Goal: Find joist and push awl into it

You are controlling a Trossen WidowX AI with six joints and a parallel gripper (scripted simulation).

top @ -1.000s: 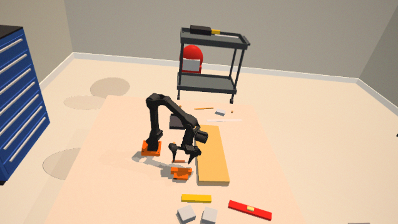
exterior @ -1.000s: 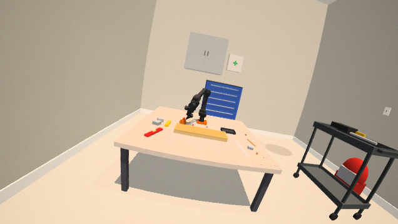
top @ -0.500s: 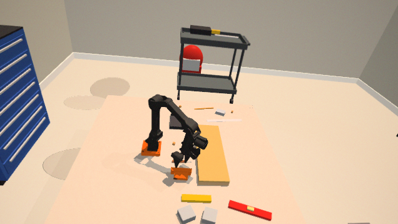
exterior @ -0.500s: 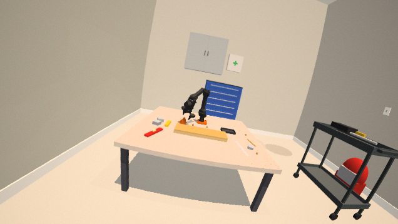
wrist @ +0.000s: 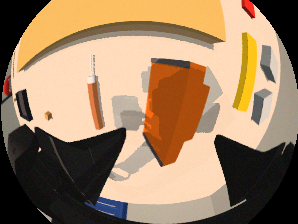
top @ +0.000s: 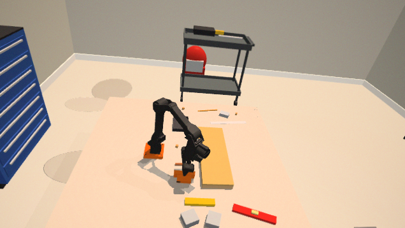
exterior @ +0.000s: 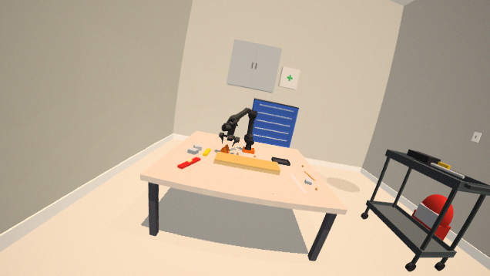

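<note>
Stud finder (top: pixel 184 177) (exterior: pixel 225 149) (wrist: pixel 177 107): beside panel's (top: pixel 216 159) (exterior: pixel 246 163) (wrist: pixel 125 17) long edge | gap between them | hand (top: pixel 188 169) (exterior: pixel 229 143) (wrist: pixel 173 136) above, fingers wide apart, nothing held

Floor panel (top: pixel 216 159) (exterior: pixel 246 163) (wrist: pixel 125 17): wood-like, smooth, matt. Stud finder (top: pixel 184 177) (exterior: pixel 225 149) (wrist: pixel 176 107): plastic-looking, matt. Awl (wrist: pixel 94 102): pale metallic-looking shaft seen; handle wood-like. Drawer cabinet (top: pixel 19 102) (exterior: pixel 275 122): smooth, painted-looking.
</note>
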